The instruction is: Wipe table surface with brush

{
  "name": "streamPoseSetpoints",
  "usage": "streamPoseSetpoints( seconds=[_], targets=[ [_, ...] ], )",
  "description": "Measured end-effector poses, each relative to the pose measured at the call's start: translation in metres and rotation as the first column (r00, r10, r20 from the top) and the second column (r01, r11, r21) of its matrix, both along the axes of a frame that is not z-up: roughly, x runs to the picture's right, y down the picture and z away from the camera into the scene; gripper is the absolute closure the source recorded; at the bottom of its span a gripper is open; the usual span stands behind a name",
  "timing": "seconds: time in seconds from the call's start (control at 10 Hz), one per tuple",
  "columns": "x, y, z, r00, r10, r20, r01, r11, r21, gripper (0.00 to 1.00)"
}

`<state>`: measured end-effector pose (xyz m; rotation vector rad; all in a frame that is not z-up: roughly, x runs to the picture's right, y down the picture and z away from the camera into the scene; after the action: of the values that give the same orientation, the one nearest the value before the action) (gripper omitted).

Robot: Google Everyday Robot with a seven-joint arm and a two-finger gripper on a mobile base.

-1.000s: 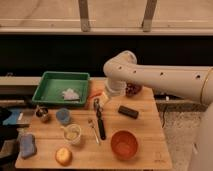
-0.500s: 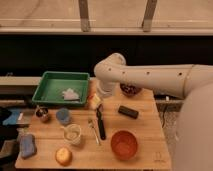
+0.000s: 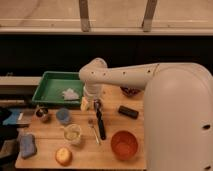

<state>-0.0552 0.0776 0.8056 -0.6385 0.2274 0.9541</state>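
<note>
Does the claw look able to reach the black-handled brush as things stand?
Probably yes: the claw hangs open at the far end of the brush, with nothing between them.

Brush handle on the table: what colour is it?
Black, in the camera view. The gripper is at the far end of the brush.

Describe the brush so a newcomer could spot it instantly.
On the wooden table, look off the green tray's near right corner, where the gripper hovers. The brush is the long black stick lying there, thicker and darker than the thin silver spoon beside it.
</note>
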Motion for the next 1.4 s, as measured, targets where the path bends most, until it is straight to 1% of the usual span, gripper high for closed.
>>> streamPoseSetpoints(
  seconds=[0.1,0.3,0.4,0.5,1.0,1.1,1.2,1.4],
  targets=[
    [0.010,-0.002,0.003,0.999,0.008,-0.032,-0.008,0.9999,0.006,0.20],
    [0.036,-0.003,0.005,0.995,0.018,-0.103,-0.015,0.9996,0.025,0.20],
    [0.050,-0.002,0.006,0.989,0.029,-0.143,-0.025,0.9992,0.032,0.20],
    [0.052,-0.001,0.007,0.987,0.036,-0.154,-0.031,0.9990,0.033,0.20],
    [0.048,-0.003,0.007,0.988,0.036,-0.148,-0.032,0.9990,0.031,0.20],
    [0.046,0.002,0.010,0.989,0.039,-0.142,-0.038,0.9992,0.007,0.20],
    [0.047,0.012,0.016,0.989,0.044,-0.138,-0.047,0.9987,-0.021,0.20],
    [0.047,0.023,0.022,0.989,0.052,-0.136,-0.060,0.9968,-0.053,0.20]
  ],
)
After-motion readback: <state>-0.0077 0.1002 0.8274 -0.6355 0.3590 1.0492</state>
